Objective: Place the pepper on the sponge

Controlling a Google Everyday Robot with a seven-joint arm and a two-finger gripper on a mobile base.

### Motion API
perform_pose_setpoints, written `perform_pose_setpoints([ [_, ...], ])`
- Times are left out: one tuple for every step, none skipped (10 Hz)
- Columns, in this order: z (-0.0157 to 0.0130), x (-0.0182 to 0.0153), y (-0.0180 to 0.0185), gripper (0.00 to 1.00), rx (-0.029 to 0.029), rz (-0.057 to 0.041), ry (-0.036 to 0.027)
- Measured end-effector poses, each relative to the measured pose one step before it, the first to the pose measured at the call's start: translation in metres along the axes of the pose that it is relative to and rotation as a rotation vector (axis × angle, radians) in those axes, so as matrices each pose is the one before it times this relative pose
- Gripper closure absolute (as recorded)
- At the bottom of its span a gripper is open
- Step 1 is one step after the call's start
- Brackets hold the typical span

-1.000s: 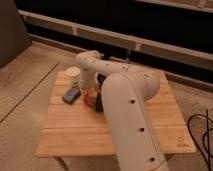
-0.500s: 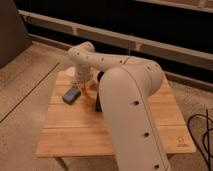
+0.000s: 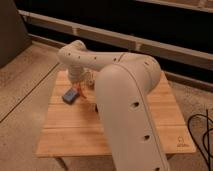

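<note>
Your arm's swung left since half a second ago, and the pepper went with it, over toward the sponge. From the left now: the sponge (image 3: 69, 95) lies flat on the desk (image 3: 160, 112), near its left edge. To its right the gripper (image 3: 80, 84) hangs high above the desk, jaws pinched narrow on the pepper (image 3: 81, 91). It dangles roughly upright below them; whether it touches the sponge, you can't tell. The fat white arm (image 3: 125, 105) covers mid-desk. A black cable (image 3: 206, 131) lies on the floor, far right.
</note>
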Motion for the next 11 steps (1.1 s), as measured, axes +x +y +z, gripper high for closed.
perform_pose_setpoints([
  [0.00319,-0.00436,0.00487,1.0,0.00287,-0.02097,0.0154],
  [0.00175,-0.00338,0.00169,1.0,0.00437,-0.0135,0.01268],
  [0.00254,-0.00594,0.00177,1.0,0.00383,-0.01591,0.01142],
  [0.00188,-0.00442,0.00279,1.0,0.00247,-0.01314,0.00977],
  [0.00403,-0.00666,0.00537,1.0,0.00166,-0.01871,0.01469],
  [0.00367,-0.00553,0.00477,1.0,-0.00569,-0.01114,0.01221],
  [0.003,-0.00546,0.00469,1.0,-0.00883,-0.00826,0.00813],
  [0.00325,-0.00643,0.00792,1.0,-0.01275,-0.0118,0.00657],
  [0.00214,-0.00461,0.0065,1.0,-0.01291,-0.00711,0.0026],
  [0.00246,-0.00251,0.00335,1.0,-0.01001,-0.00354,0.00377],
  [0.00233,-0.00125,0.00278,1.0,-0.0095,-0.00222,0.00513],
])
